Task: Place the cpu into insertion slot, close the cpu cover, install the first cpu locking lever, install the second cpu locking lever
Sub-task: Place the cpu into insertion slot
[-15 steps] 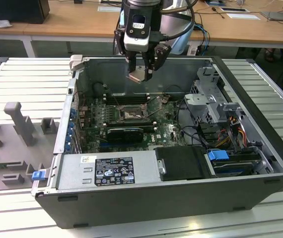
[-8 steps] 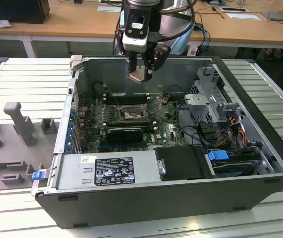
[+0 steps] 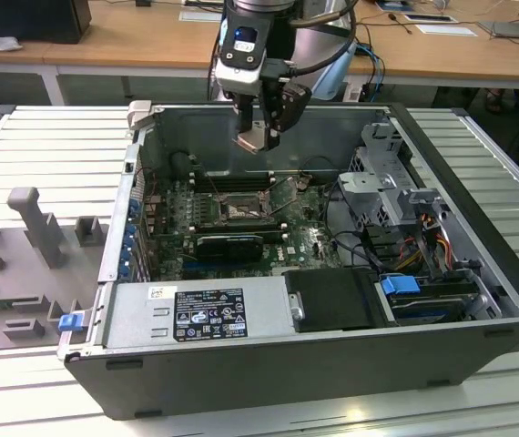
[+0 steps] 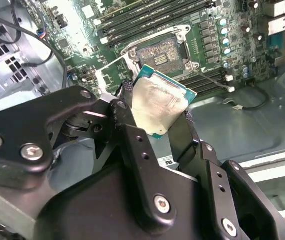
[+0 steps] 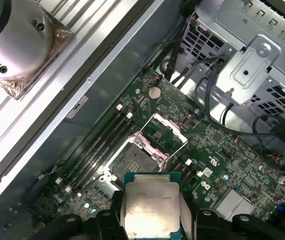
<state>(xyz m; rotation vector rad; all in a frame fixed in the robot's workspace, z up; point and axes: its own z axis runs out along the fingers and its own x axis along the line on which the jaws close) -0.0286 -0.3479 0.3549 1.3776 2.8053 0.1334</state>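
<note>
The cpu [image 4: 160,107], a flat square chip with a silver-grey face and a green edge, is clamped between my gripper's [image 4: 157,114] black fingers. In the exterior view the gripper [image 3: 258,137] hangs above the open computer case with the cpu [image 3: 249,139] tilted at its tip. The insertion slot [image 5: 132,161] lies bare on the green board, below and a little ahead of the cpu [image 5: 151,204]. The cpu cover [image 5: 163,131] is swung open beside the slot, and the board shows through its window. Seen from the exterior view, the slot [image 3: 239,211] sits under the gripper, toward the front.
Long black memory slots [image 3: 232,180] run beside the socket. A power supply [image 3: 196,314] fills the case's front, and a metal drive cage [image 3: 396,187] with cables stands at the exterior view's right. The case wall [image 3: 323,137] rises behind the gripper. Grey fixtures [image 3: 36,228] sit outside at the left.
</note>
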